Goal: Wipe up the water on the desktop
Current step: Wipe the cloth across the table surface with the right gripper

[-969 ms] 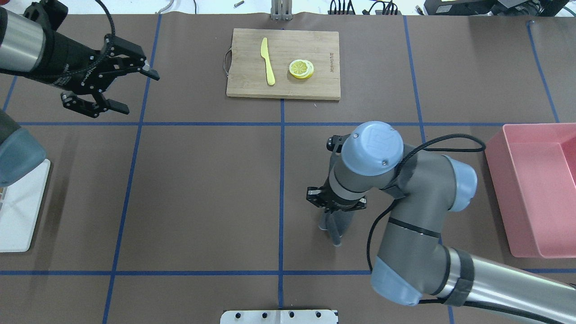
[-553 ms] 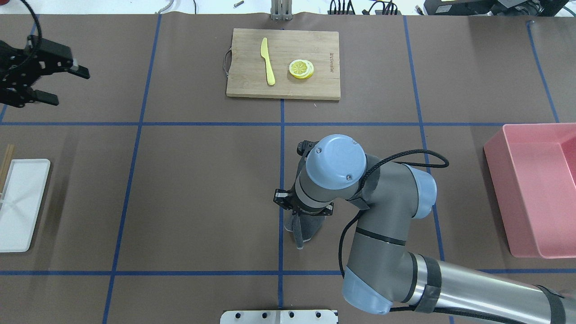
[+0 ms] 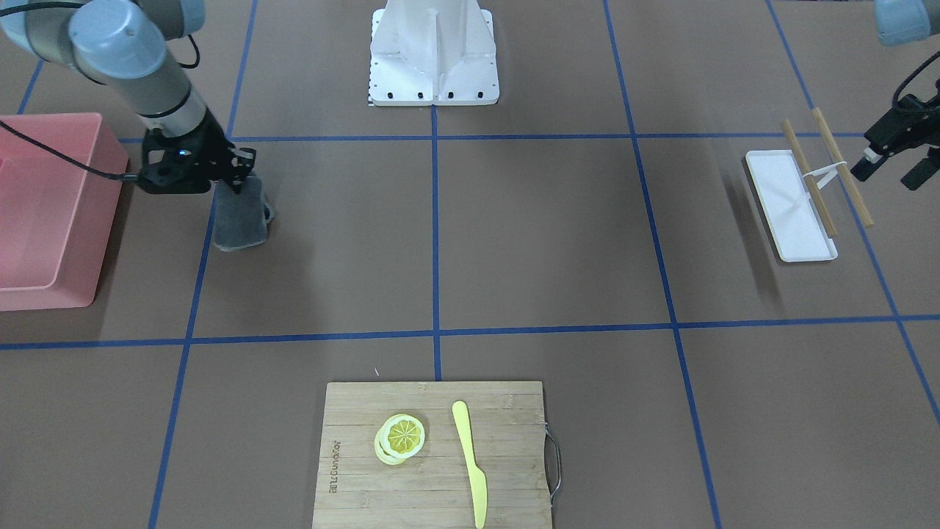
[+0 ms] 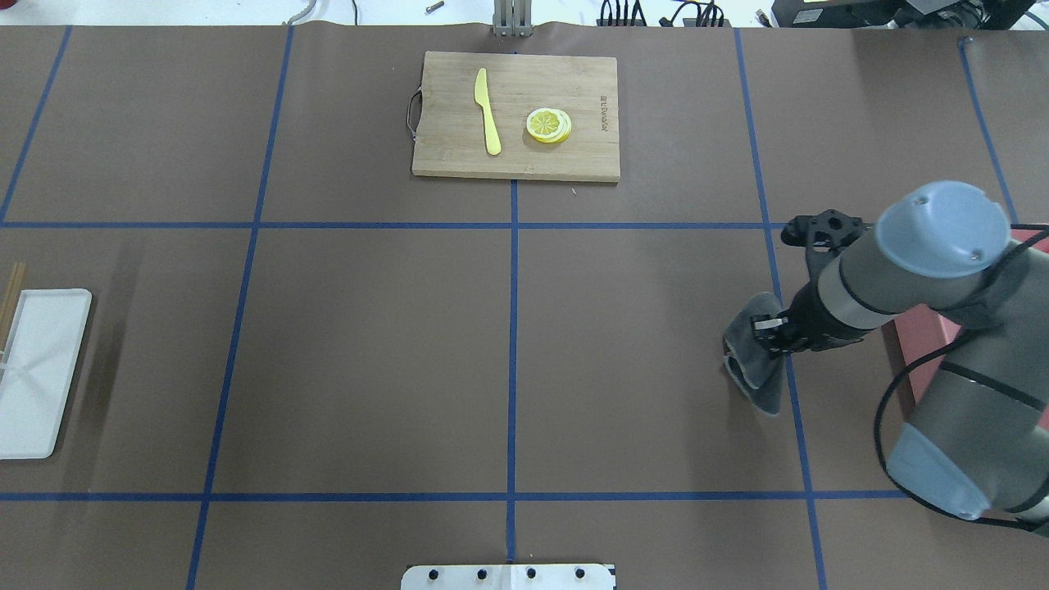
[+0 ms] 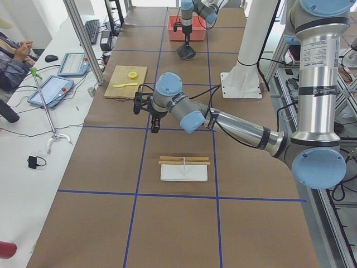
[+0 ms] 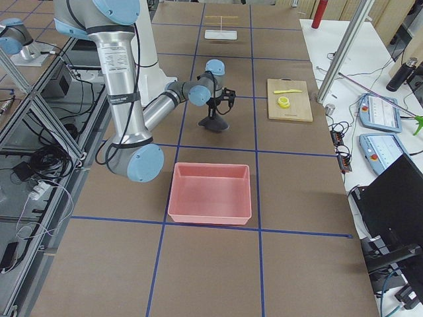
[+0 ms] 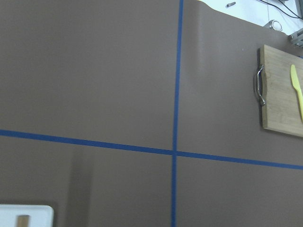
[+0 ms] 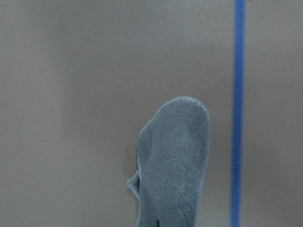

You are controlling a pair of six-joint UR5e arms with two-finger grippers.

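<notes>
1. The right hand (image 4: 770, 332) pinches a grey cloth (image 4: 752, 365) at its top.
2. The cloth's lower end lies on the brown tabletop (image 4: 369, 352), just beside a blue tape line (image 4: 799, 442), near a pink bin (image 3: 106, 220).
3. The left hand (image 3: 888, 169), spread wide, hovers by a white tray (image 3: 804, 235).

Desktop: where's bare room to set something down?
On the desktop, the two middle rectangles are bare, bordered by the cutting board, the white tray and the grey cloth. Crowded: its right end, where the right gripper holds the cloth beside the pink bin, and the tray end, where the left gripper hangs near the chopsticks.
</notes>
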